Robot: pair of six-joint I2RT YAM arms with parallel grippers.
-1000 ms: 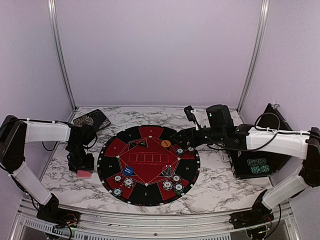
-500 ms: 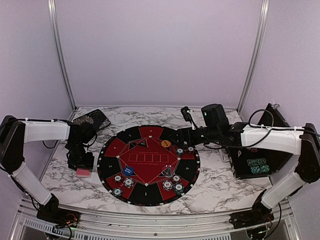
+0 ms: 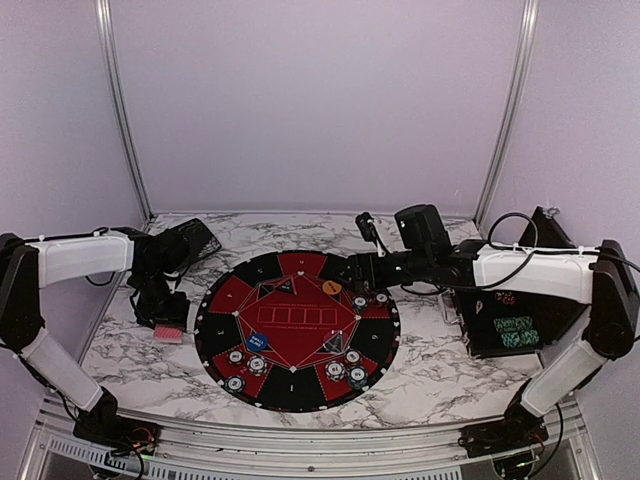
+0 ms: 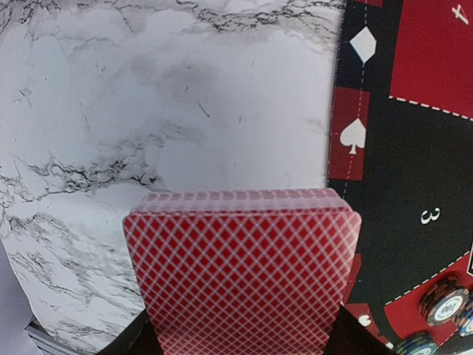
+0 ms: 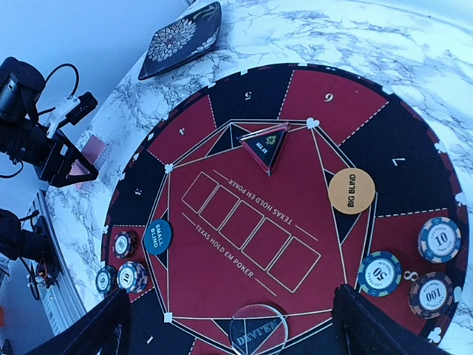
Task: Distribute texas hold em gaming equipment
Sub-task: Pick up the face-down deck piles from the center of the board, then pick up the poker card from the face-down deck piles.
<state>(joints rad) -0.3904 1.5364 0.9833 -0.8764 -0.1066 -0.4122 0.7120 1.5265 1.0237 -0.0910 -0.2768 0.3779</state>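
the left arm reaches out low over the marble table (image 3: 120,350), its claw (image 3: 164,312) clamped on the red-backed deck (image 4: 240,270), which juts out ahead of the fingers. the right arm stretches across the mat (image 5: 222,96), its claw (image 5: 229,299) spread wide and holding nothing, with the orange disc (image 5: 352,191) just ahead of it.

We list: table (image 3: 440,362), smooth, white marble-look surface; mat (image 3: 293,390), matt, printed black and red; playing cards (image 4: 244,274), glossy coated paper, red lattice backs; poker chips (image 5: 440,239), shiny, plastic-looking; frame post (image 3: 121,110), brushed metal.
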